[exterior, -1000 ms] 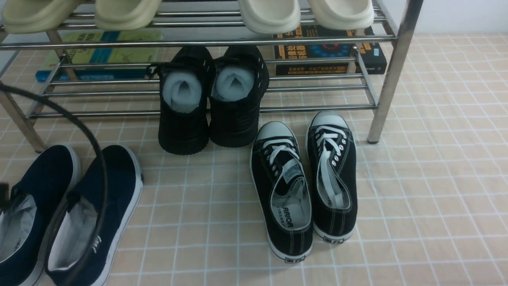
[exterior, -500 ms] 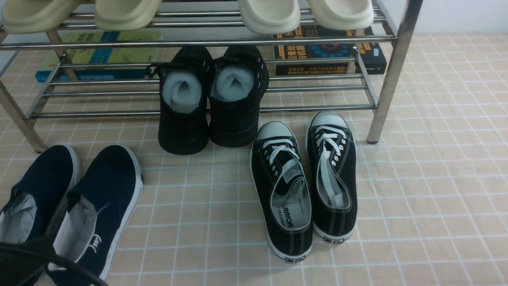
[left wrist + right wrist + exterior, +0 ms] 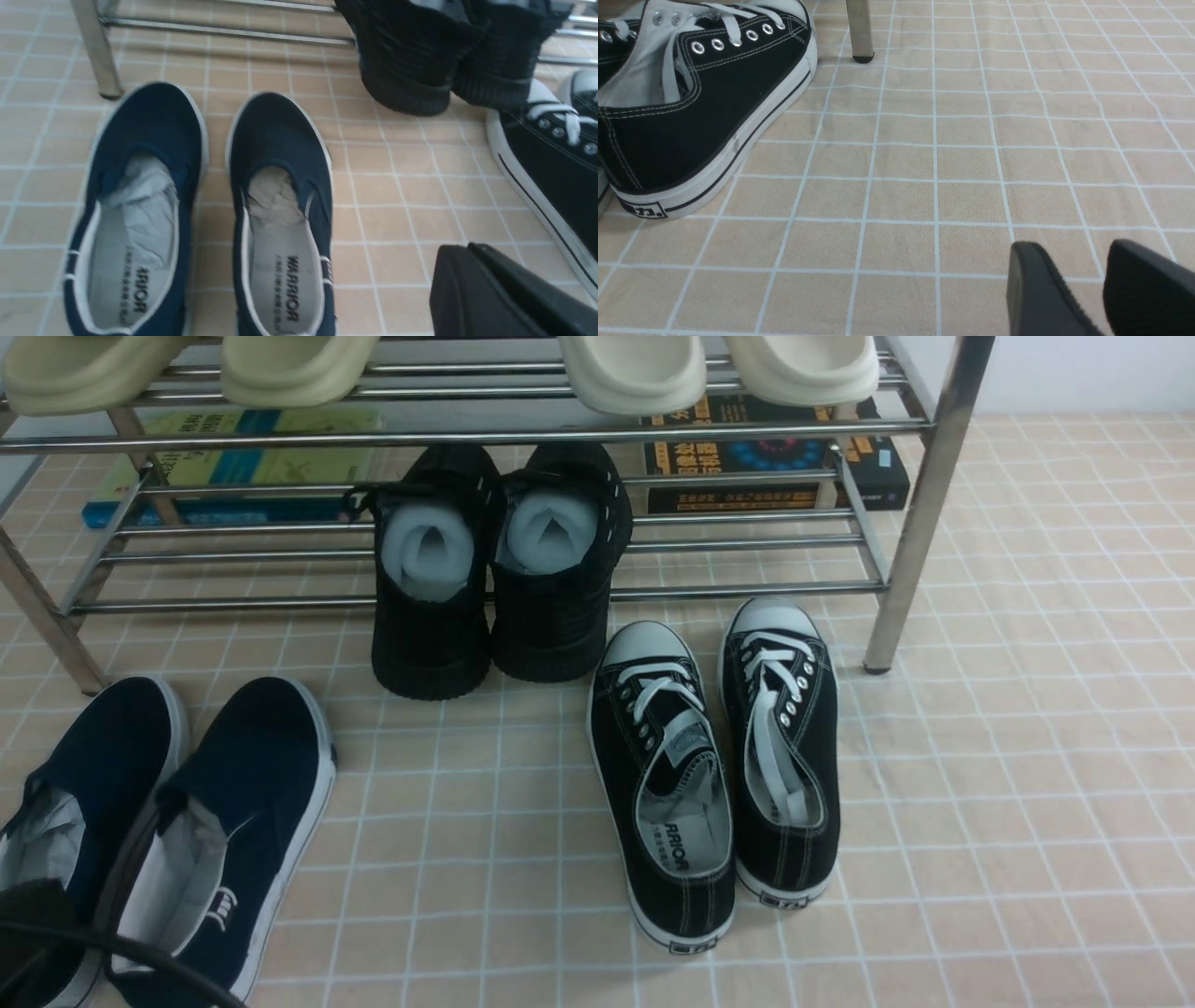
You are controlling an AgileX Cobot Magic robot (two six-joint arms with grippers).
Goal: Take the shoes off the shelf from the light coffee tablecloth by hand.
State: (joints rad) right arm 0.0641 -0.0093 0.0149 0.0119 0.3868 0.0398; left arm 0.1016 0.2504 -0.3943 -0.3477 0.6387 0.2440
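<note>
The navy slip-on shoes (image 3: 187,821) lie side by side on the light coffee tablecloth (image 3: 1027,803), at the front left, just before the steel shelf (image 3: 467,434). The left wrist view shows both shoes (image 3: 280,210) from the heel side, with grey lining. My left gripper (image 3: 460,249) is shut and empty, hanging above the left-hand shoe without touching it. In the front view only a dark part of the left arm and its cable (image 3: 121,947) show, at the bottom left corner. My right gripper (image 3: 1076,247) is open and empty over bare cloth.
Black lace-up sneakers (image 3: 709,775) lie mid-cloth and also show in the right wrist view (image 3: 691,112). All-black shoes stuffed with foam (image 3: 495,579) lean on the shelf's lower bars. Cream slippers (image 3: 635,373) sit on the upper tier. Books (image 3: 775,457) lie behind. The shelf leg (image 3: 920,523) stands right.
The left arm's cable arched over the navy shoes one second ago; it has dropped to the bottom left corner. The shoes have not moved.
</note>
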